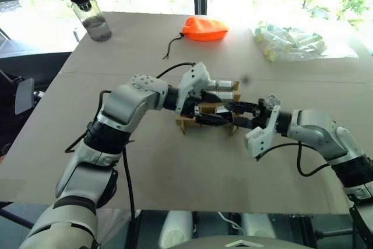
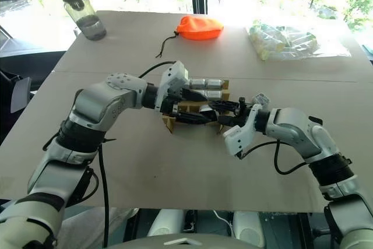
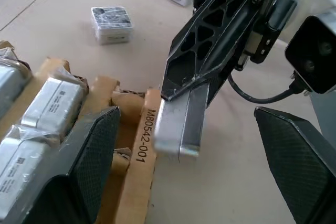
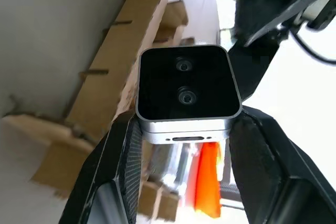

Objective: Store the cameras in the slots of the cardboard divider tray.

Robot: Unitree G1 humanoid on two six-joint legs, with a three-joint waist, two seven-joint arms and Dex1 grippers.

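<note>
We are holding a camera (image 4: 185, 92), a silver-grey block with a black face, clamped between our right gripper's (image 1: 240, 109) fingers (image 4: 113, 174), and it is hanging right at the edge of the cardboard divider tray (image 3: 140, 156) in the middle of the tabletop (image 1: 175, 173). Wrapped cameras (image 3: 55, 100) are already sitting in several of the tray's slots, and two more (image 3: 111, 23) are lying loose on the tabletop just beyond it. Our left gripper (image 1: 213, 106) is hovering over the tray with its fingers (image 3: 89, 156) spread wide, gripping nothing, while an orange pouch (image 1: 204, 28), a water bottle (image 1: 87, 11) and a bag of pale cylinders (image 1: 291, 42) are sitting along the far side.
</note>
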